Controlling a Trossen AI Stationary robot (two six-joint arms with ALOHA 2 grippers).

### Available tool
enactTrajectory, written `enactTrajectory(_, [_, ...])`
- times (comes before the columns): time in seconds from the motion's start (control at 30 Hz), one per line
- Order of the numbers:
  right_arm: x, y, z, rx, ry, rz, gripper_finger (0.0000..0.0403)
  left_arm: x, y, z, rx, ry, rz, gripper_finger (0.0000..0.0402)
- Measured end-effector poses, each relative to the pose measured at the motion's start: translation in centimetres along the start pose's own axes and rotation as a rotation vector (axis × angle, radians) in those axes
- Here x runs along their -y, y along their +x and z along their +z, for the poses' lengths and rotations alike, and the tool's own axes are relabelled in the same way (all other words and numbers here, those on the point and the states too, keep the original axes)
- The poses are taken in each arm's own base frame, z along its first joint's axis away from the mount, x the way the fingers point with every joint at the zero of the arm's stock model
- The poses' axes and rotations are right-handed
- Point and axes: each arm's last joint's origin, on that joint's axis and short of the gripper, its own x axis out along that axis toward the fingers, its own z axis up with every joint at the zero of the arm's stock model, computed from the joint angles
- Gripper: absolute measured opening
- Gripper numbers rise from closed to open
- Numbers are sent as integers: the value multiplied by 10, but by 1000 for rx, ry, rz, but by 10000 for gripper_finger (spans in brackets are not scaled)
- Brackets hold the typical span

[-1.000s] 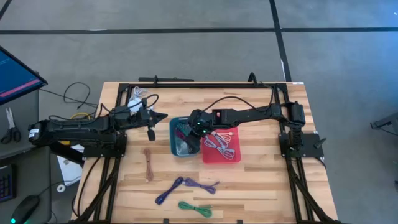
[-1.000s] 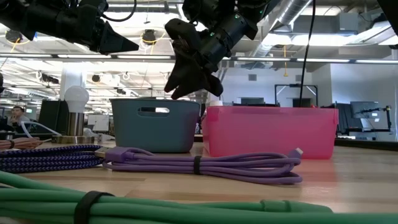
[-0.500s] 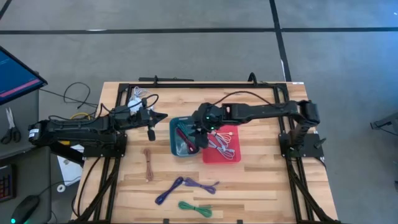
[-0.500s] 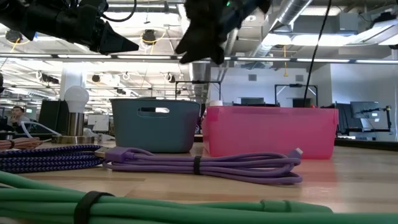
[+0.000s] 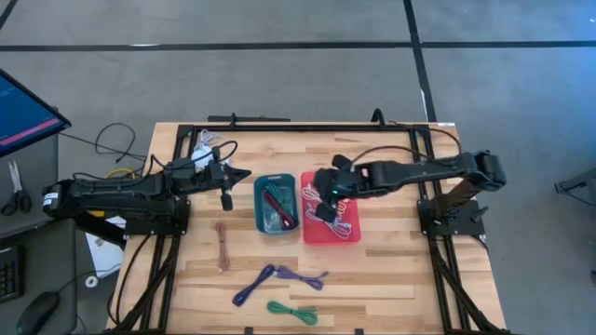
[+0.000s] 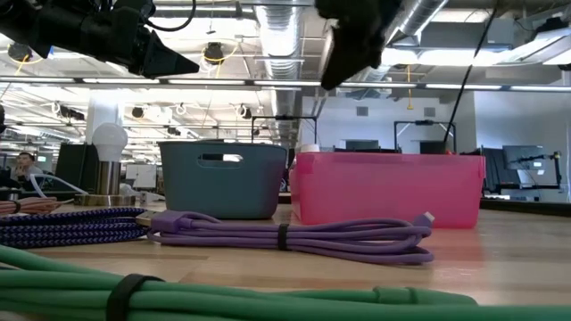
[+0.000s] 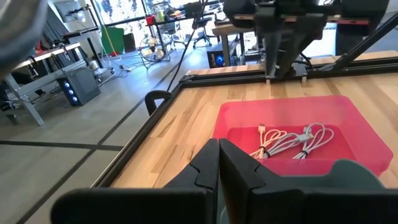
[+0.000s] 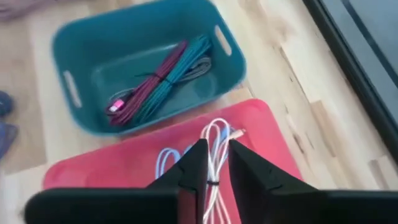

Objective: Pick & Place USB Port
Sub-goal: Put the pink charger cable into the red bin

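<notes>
My right gripper (image 5: 324, 210) hangs above the pink bin (image 5: 308, 233), pointing slantwise down, its fingers a narrow gap apart (image 8: 215, 163) with nothing between them. Below it, white USB cable bundles (image 8: 214, 138) lie on the pink bin's floor. Beside it, the teal bin (image 5: 259, 207) holds a maroon cable bundle (image 8: 147, 87) lying on teal and grey ones. My left gripper (image 5: 246, 174) waits shut (image 7: 217, 163) and level, above the table just left of the teal bin.
Loose cable bundles lie on the near part of the table: brown (image 5: 223, 245), blue-purple (image 5: 253, 284), purple (image 5: 300, 276) and green (image 5: 291, 310). In the low view the purple bundle (image 6: 285, 239) lies in front of both bins. A black frame runs round the table.
My right gripper has risen from over the teal bin and swung toward the table's right edge, rolling as it went, and now hangs over the pink bin. The maroon bundle, partly hidden under the gripper a second ago, lies uncovered in the teal bin.
</notes>
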Motion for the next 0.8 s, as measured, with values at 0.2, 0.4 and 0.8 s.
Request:
enactTrajectory(0.2, [3, -17, -36, 103, 13, 46, 38, 0, 0, 0, 0, 0, 0, 12])
enactTrajectory(0.4, [13, -39, -74, 243, 41, 102, 22, 0, 0, 0, 0, 0, 0, 12])
enactTrajectory(0.8, [33, -64, -140, 560, -14, 179, 13, 0, 0, 0, 0, 0, 0, 12])
